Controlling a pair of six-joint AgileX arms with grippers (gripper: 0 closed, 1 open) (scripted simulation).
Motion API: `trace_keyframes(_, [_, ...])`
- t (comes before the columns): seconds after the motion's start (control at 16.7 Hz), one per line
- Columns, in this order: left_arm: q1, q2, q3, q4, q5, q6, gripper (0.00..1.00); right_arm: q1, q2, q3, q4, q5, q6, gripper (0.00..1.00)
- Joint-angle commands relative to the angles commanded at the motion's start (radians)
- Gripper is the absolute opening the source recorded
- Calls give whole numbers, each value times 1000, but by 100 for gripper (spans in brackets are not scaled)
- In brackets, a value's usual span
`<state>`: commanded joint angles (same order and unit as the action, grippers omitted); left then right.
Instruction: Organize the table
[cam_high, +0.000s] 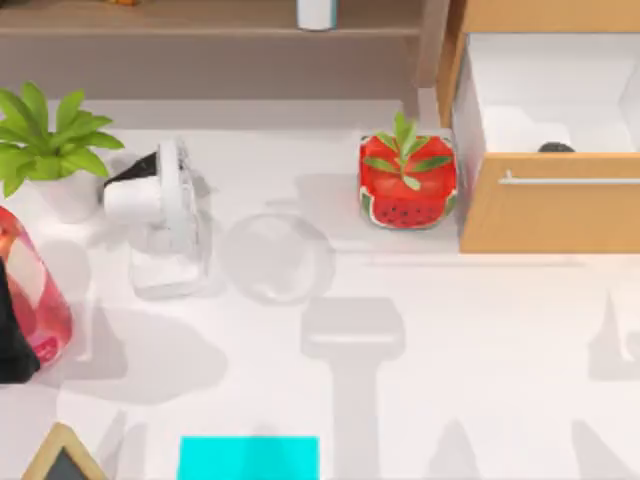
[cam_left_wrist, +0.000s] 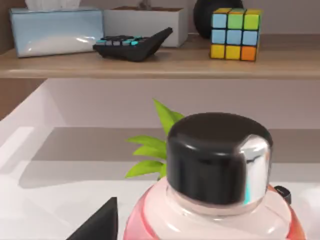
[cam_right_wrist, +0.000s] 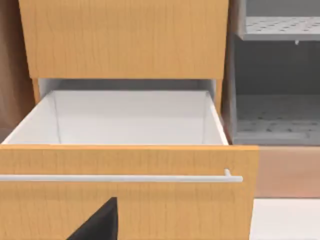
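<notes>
A cyan block (cam_high: 248, 457) and a small framed chalkboard (cam_high: 63, 457) sat at the near edge of the table (cam_high: 480, 380), whose wide white top ran left to right with open room right of centre. At the left edge stood a pink bottle (cam_high: 35, 290) with a black cap (cam_left_wrist: 218, 156); whether the left gripper's fingers held it could not be told. Farther back stood a white fan (cam_high: 165, 215), a potted plant (cam_high: 45, 150) and a watermelon planter (cam_high: 407, 183). The open drawer (cam_right_wrist: 130, 120) held a dark object (cam_high: 556, 148). A Rubik's cube (cam_left_wrist: 235, 33), a calculator (cam_left_wrist: 132, 44) and a tissue box (cam_left_wrist: 55, 30) lined the shelf (cam_left_wrist: 160, 62).

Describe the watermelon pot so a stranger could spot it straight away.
Find the open wooden drawer at the white table's right side. The pot stands just left of its front. Unlike the plain white pot at far left, it is red, painted like watermelon with black seeds.
</notes>
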<state>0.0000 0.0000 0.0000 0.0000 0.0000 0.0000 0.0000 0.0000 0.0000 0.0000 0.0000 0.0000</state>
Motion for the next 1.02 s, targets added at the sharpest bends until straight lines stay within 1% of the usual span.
trace_keyframes(0.24, [0, 0, 0, 0, 0, 0, 100, 0, 29, 27, -20, 7, 2, 100])
trace_keyframes(0.42, [0, 0, 0, 0, 0, 0, 100, 4, 146, 142, -96, 30, 10, 100])
trace_keyframes(0.72, [0, 0, 0, 0, 0, 0, 100, 28, 510, 504, -317, 81, 41, 100])
trace_keyframes(1.02, [0, 0, 0, 0, 0, 0, 100, 74, 1028, 972, -606, 121, 88, 100])
